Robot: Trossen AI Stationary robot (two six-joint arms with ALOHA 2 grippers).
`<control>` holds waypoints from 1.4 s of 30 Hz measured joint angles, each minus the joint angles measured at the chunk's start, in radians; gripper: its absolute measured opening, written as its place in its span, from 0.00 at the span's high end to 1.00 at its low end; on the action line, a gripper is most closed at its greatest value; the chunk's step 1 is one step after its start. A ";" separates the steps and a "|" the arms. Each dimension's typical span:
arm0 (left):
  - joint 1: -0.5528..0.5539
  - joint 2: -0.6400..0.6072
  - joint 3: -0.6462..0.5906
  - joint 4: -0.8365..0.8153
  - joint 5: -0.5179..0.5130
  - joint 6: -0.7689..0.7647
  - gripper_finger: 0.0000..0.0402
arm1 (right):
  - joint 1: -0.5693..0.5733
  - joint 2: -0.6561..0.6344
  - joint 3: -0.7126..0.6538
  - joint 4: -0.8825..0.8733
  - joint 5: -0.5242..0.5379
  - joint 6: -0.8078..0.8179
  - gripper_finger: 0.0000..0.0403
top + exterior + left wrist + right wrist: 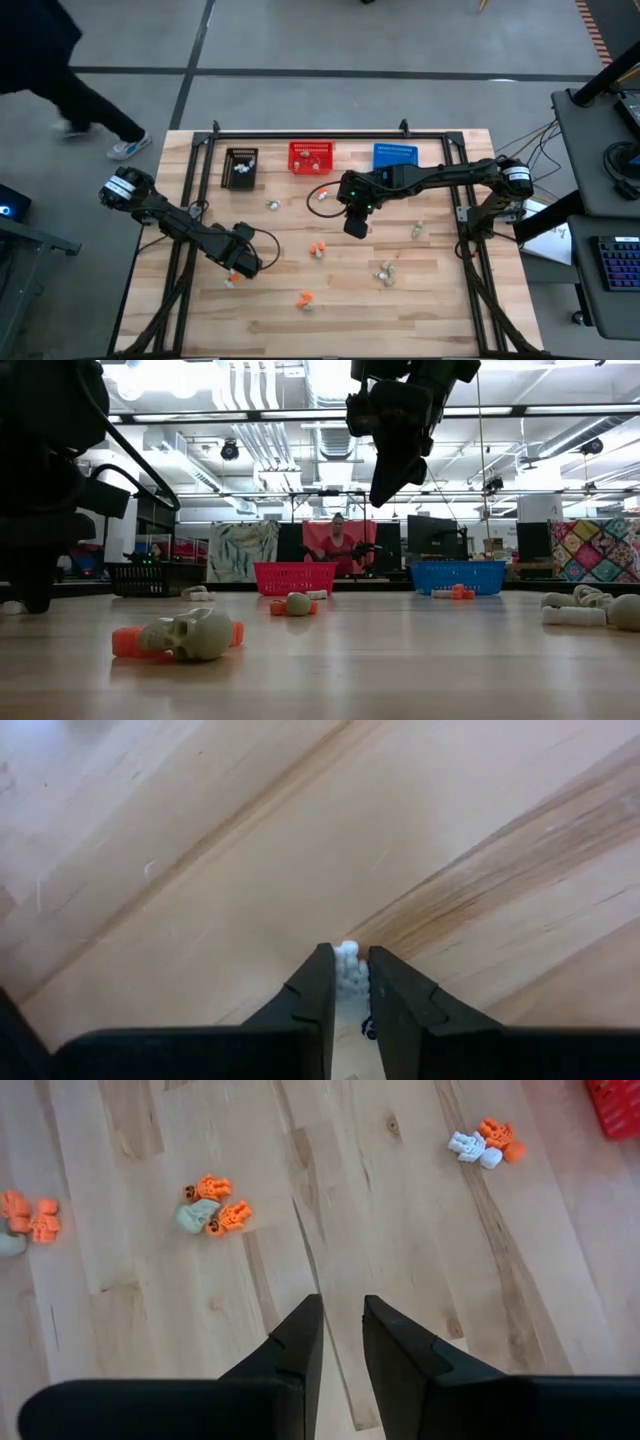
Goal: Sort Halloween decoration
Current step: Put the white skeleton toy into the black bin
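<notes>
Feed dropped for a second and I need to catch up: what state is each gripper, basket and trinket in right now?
left gripper: down at the table, shut on a white trinket
right gripper: raised above the table, nothing between its fingers
black basket: upright, white pieces inside
red basket: upright, pieces inside
blue basket: upright, contents unclear
loose trinkets: scattered on the table, unsorted
</notes>
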 joint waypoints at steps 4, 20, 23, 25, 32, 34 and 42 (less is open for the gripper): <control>0.002 -0.001 0.027 -0.030 -0.016 0.042 0.93 | 0.000 0.000 0.000 0.000 0.000 -0.010 0.84; 0.086 -0.017 0.212 -0.102 -0.128 0.271 0.93 | 0.000 0.000 0.000 -0.037 -0.062 -0.040 0.84; 0.137 -0.021 0.280 -0.149 -0.179 0.388 0.93 | 0.000 -0.001 0.000 -0.078 -0.085 -0.043 0.84; 0.178 -0.026 0.324 -0.188 -0.237 0.456 0.93 | 0.000 -0.004 0.000 -0.121 -0.085 -0.050 0.84; 0.357 -0.074 0.407 -0.251 -0.379 0.724 0.93 | 0.002 -0.012 0.000 -0.215 -0.085 -0.052 0.85; 0.422 -0.094 0.405 -0.235 -0.393 0.800 0.93 | 0.005 -0.014 0.000 -0.217 -0.085 -0.051 0.85; 0.759 -0.152 0.314 -0.145 -0.391 1.060 0.93 | 0.018 -0.015 0.000 -0.209 -0.084 -0.044 0.84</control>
